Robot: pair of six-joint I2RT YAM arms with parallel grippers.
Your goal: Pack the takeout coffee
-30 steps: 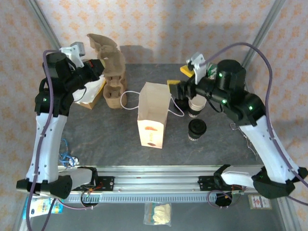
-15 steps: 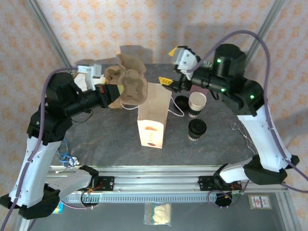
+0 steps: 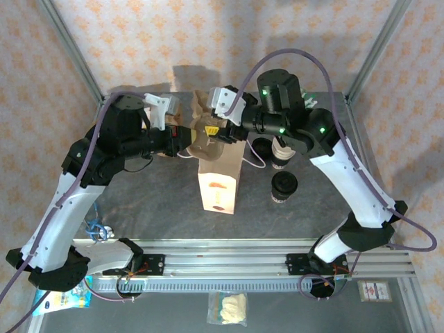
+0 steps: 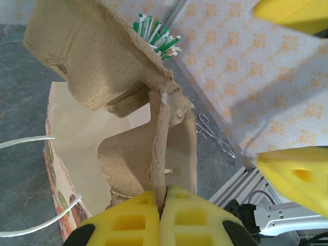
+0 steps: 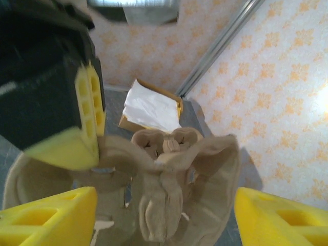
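Observation:
The takeout coffee (image 3: 284, 187), a small cup with a black lid, stands on the table right of the paper bag (image 3: 220, 182). My left gripper (image 3: 187, 137) is shut on the edge of a brown cardboard cup carrier (image 3: 201, 121), held tilted above the bag's open mouth. In the left wrist view its yellow pads (image 4: 128, 223) pinch the carrier's outer rim, with the bag's inside (image 4: 77, 133) below. My right gripper (image 5: 164, 220) is open, its fingers (image 5: 46, 220) standing either side of the carrier (image 5: 174, 179) without touching it. In the top view the right gripper (image 3: 214, 126) hovers at the carrier.
A stack of white lidless cups (image 3: 281, 154) and loose black lids (image 3: 261, 146) stand behind the coffee. A box of white napkins (image 5: 151, 107) lies at the back left. Green stirrers (image 4: 156, 38) stand beyond the carrier. Metal frame posts bound the back corners.
My left arm swung right, bringing the carrier from the back left to above the bag. My right arm left the cups and moved left to the carrier, its jaws narrowing slightly.

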